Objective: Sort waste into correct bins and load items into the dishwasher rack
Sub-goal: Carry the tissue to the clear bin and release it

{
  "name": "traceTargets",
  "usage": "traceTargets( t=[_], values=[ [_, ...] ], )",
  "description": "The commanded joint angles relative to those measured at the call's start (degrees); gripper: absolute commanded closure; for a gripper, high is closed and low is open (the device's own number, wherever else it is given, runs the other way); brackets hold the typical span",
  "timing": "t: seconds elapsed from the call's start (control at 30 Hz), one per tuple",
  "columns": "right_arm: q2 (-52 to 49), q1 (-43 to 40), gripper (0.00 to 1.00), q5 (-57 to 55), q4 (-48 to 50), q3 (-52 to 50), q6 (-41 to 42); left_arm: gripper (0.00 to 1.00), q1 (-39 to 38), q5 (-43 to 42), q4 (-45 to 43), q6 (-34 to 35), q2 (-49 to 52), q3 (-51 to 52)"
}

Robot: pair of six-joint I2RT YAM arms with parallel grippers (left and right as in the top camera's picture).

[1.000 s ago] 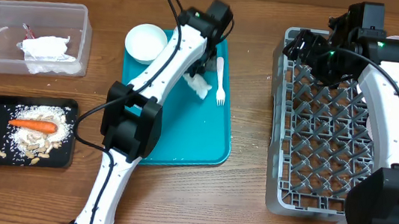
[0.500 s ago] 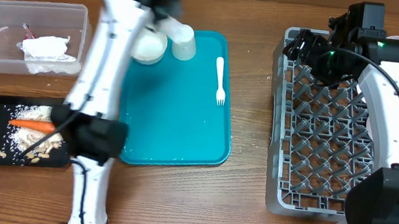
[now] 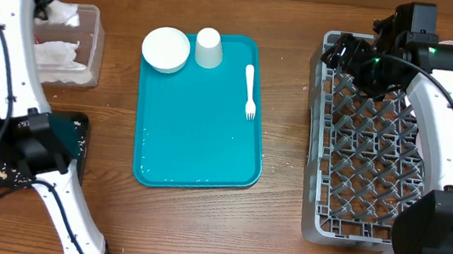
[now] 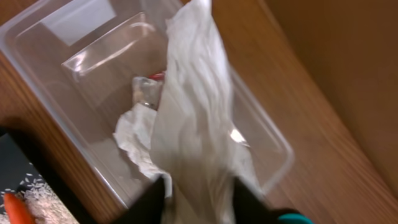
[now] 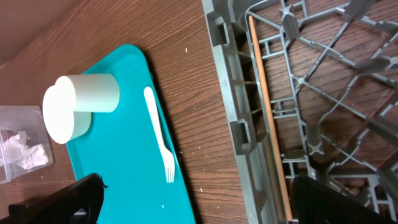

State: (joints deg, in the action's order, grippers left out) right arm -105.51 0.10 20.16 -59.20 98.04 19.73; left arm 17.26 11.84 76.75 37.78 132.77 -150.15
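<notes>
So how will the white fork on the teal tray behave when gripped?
The fork looks thin and light, so it would probably flex a little. It lies flat on the smooth teal tray, so it may slide rather than lift.

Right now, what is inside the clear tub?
A crumpled white napkin and a small red scrap lie in the clear tub. The left end effector holds a second napkin above it, hiding the floor behind.
</notes>
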Motion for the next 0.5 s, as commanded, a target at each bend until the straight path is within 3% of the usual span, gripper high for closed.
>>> traceTargets(
  t=[0.0,0.27,0.47],
  values=[
    [0.8,-0.2,0.00,0.3,0.2,0.9,0.3,0.00,2.2,-0.8,0.6,0.7,3.0,-0.3],
    [0.8,-0.2,0.00,0.3,0.2,0.9,0.3,0.00,3.5,-3.3,2.8,-3.1,2.4,-0.4],
    [0.8,-0.2,0.00,0.3,0.2,0.9,0.3,0.00,1.7,-21.6,4.0,-9.8,0.9,-0.5]
  ],
)
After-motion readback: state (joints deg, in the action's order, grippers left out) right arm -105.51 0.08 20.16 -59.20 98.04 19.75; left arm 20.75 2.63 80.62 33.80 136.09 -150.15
